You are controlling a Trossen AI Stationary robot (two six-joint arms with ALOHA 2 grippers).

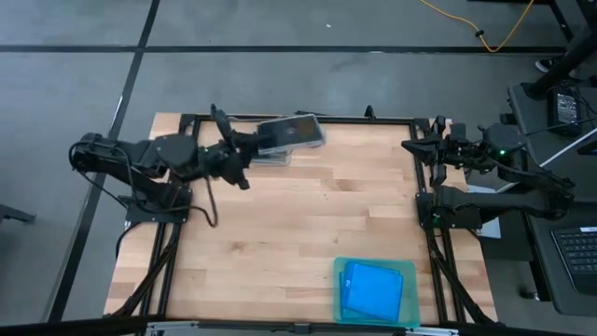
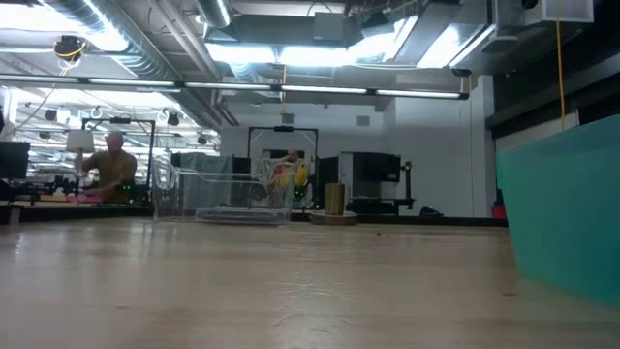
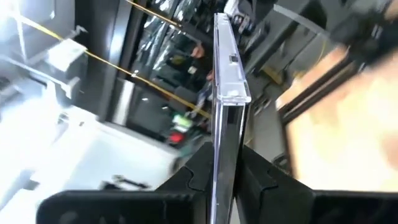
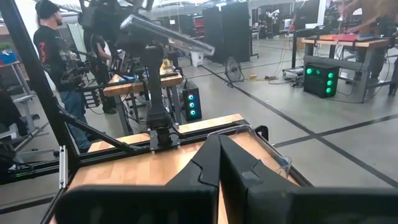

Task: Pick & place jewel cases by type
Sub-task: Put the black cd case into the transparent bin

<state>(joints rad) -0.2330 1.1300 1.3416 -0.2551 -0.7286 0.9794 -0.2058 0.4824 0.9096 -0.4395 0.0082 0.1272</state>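
Note:
In the high view my left gripper [image 1: 250,149] is near the table's far edge, shut on a grey-black jewel case [image 1: 291,133] held above the clear tub [image 1: 272,157]. The left wrist view shows that case [image 3: 224,74] edge-on between my fingers. Blue jewel cases [image 1: 371,287] lie stacked flat in the teal tray [image 1: 410,308] at the near right. My right gripper [image 4: 217,152] is shut and touches nothing; it waits at the table's far right corner [image 1: 437,149]. What lies inside the tub is hidden by the held case. My left gripper pinches the grey-black jewel case between its two fingers [image 3: 258,177], one on each flat face, at the case's left end [image 3: 224,146]. The fingers come level from the table's left. The case is lifted clear above the tub and sticks out toward the right, nearly flat.
The clear tub [image 2: 232,199] stands by the far edge, left of centre. The teal tray's wall [image 2: 562,213] fills the low view's right side. Bare wood [image 1: 280,233] lies between the tub and the tray. A person [image 4: 53,50] stands beyond the table's left end.

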